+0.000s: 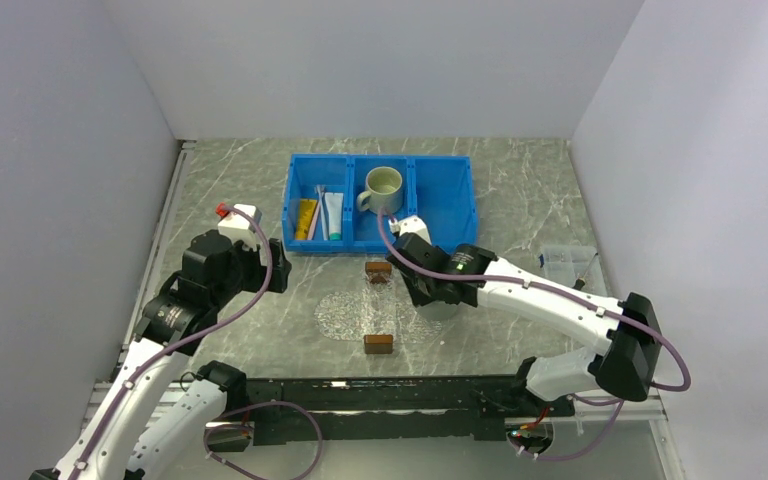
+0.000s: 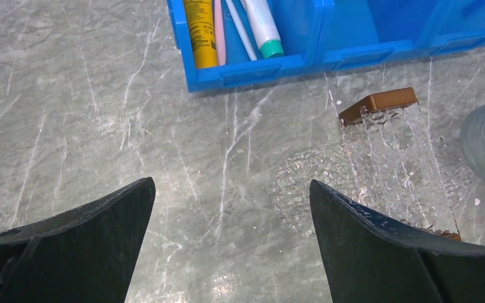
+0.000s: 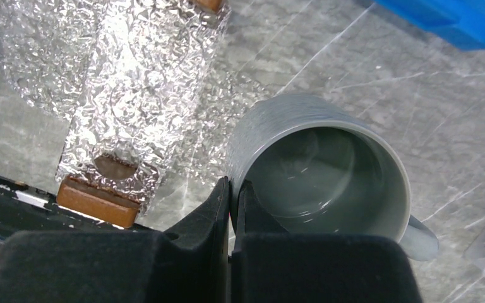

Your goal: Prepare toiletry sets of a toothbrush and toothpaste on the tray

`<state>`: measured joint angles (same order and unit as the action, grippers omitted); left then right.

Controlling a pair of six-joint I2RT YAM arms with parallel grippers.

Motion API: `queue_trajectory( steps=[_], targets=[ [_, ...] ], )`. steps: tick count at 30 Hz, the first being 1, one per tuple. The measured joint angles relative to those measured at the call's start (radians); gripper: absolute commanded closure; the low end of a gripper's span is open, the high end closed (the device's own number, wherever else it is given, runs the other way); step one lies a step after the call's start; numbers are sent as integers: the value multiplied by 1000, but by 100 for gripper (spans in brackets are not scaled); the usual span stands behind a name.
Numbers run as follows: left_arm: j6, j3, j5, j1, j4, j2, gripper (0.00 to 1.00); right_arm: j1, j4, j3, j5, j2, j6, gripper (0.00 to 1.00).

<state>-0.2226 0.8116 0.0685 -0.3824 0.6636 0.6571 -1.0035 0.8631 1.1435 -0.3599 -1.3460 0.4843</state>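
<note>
the top camera looked down from high behind the near edge over the whole table (image 1: 240, 180). the left wrist camera sat low, facing the blue bin (image 2: 252, 72). the right wrist camera looked steeply down, close on the grey mug (image 3: 328, 170). both wrist views shared the tray (image 2: 316, 183) and that mug.

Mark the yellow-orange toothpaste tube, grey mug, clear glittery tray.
yellow-orange toothpaste tube (image 2: 200, 31): left wrist view, mid-body.
grey mug (image 3: 322, 173): right wrist view, inner floor.
clear glittery tray (image 1: 339, 315): top external view, left edge.
</note>
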Motion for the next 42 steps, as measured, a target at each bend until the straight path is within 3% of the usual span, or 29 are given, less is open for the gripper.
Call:
queue_trajectory(
  steps=[17,42],
  targets=[
    [0,0,0,0,0,-1,1,-86,-111,-137,2,21,116,100],
    [0,0,0,0,0,-1,1,-103,-201,-163,-19,-36,138,100]
  ],
)
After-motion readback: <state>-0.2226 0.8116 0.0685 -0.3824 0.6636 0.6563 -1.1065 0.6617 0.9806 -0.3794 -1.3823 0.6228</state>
